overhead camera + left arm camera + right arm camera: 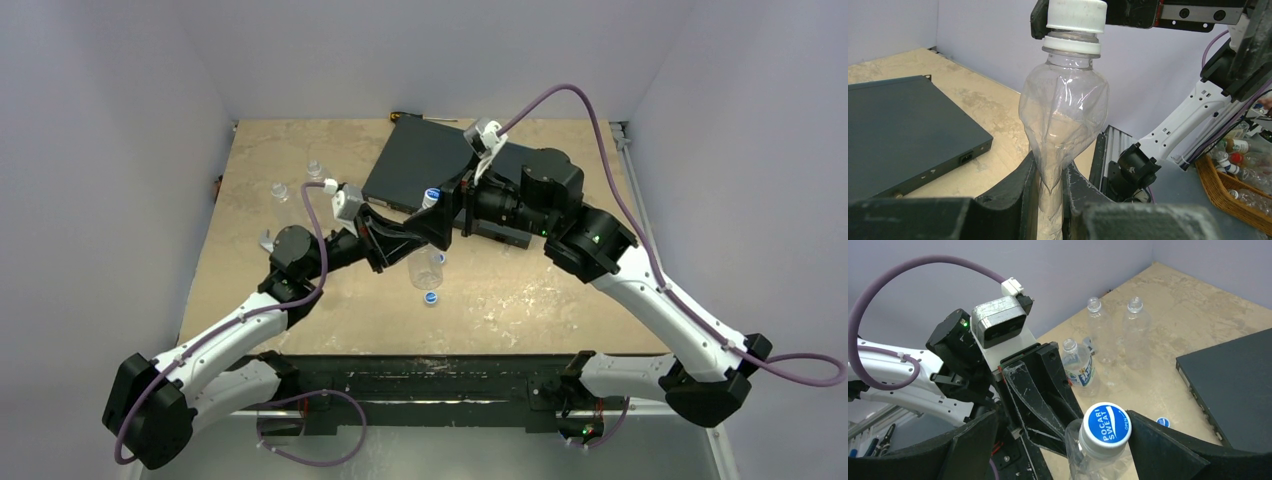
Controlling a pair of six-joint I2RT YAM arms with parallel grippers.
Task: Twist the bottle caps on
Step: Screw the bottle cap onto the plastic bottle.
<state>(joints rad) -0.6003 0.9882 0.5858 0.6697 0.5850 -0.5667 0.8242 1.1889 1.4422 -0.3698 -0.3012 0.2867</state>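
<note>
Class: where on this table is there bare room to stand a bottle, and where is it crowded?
Bare: the near strip of table between loose cap and right arm; the far right corner beyond the black box. Crowded: the middle, where left hand and right hand meet at the held bottle; the far left, by the open bottles.

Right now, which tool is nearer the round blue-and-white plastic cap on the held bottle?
Right. The right tool stands open around the cap; the left tool clamps the clear plastic bottle lower down.
</note>
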